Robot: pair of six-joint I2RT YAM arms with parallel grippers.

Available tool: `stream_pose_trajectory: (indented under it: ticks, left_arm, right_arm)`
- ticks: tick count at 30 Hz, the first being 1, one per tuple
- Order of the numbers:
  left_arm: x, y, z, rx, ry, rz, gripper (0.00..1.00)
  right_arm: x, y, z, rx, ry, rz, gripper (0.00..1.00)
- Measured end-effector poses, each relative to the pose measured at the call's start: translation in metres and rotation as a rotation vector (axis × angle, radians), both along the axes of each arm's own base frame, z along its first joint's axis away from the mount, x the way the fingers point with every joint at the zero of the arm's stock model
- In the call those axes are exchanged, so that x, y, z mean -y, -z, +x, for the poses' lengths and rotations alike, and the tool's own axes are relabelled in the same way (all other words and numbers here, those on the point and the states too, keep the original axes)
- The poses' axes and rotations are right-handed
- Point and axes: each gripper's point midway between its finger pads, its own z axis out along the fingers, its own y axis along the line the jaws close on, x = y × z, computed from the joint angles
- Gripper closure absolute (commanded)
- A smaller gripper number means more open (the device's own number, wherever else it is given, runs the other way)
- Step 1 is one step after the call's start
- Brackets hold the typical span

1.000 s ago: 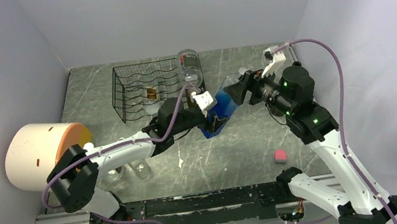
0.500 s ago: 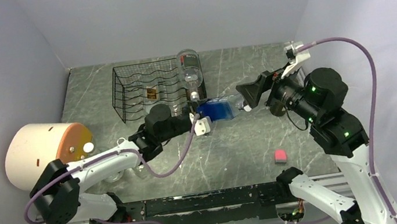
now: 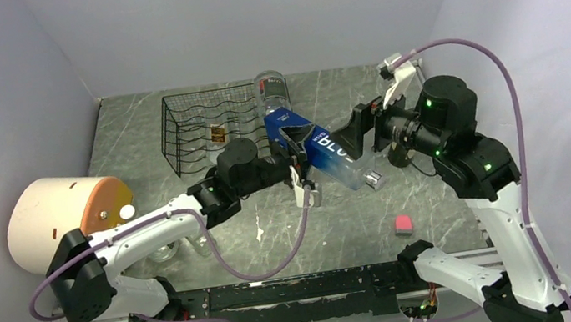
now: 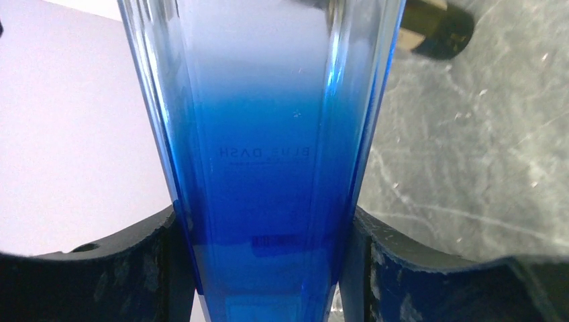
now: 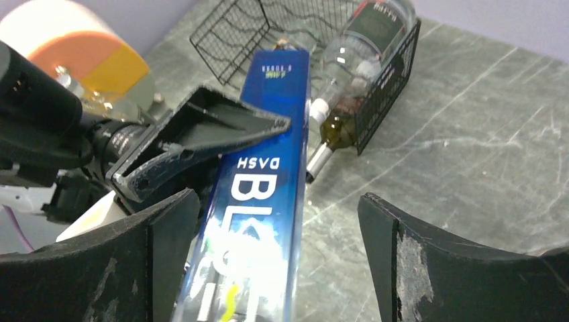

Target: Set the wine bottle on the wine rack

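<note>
Left jaws pinch blue wine bottle [image 3: 334,152] alone, right jaws spread around it (one-arm hold): it may pivot in the grip and snag the wine rack [image 3: 192,134] wires.

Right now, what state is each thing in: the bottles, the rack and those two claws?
blue bottle: tilted, clamped in the left gripper, not yet on the rack.
left gripper: shut on the blue bottle.
right gripper: open, one finger on each side of the blue bottle.
wine rack: standing on the table, bottles in it.
clear bottle: lying at the rack's right end.
dark bottle: lying in the rack, neck poking out.
</note>
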Motion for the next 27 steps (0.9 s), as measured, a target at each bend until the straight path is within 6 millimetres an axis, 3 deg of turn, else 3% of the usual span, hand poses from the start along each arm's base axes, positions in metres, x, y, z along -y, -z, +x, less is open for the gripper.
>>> stream_pose_trajectory:
  ticks: [10, 18, 27]
  left_arm:
    - [0.005, 0.036, 0.026, 0.148, -0.059, 0.19, 0.93]
    - [0.008, 0.033, 0.029, 0.213, -0.054, 0.21, 0.93]
    - [0.009, 0.037, 0.031, 0.225, -0.056, 0.227, 0.93]
  right_arm:
    - [-0.001, 0.06, -0.003, -0.116, -0.028, -0.077, 0.05]
    - [0.003, 0.111, -0.001, -0.227, -0.001, -0.133, 0.1]
    - [0.002, 0.128, -0.001, -0.28, 0.001, -0.135, 0.27]
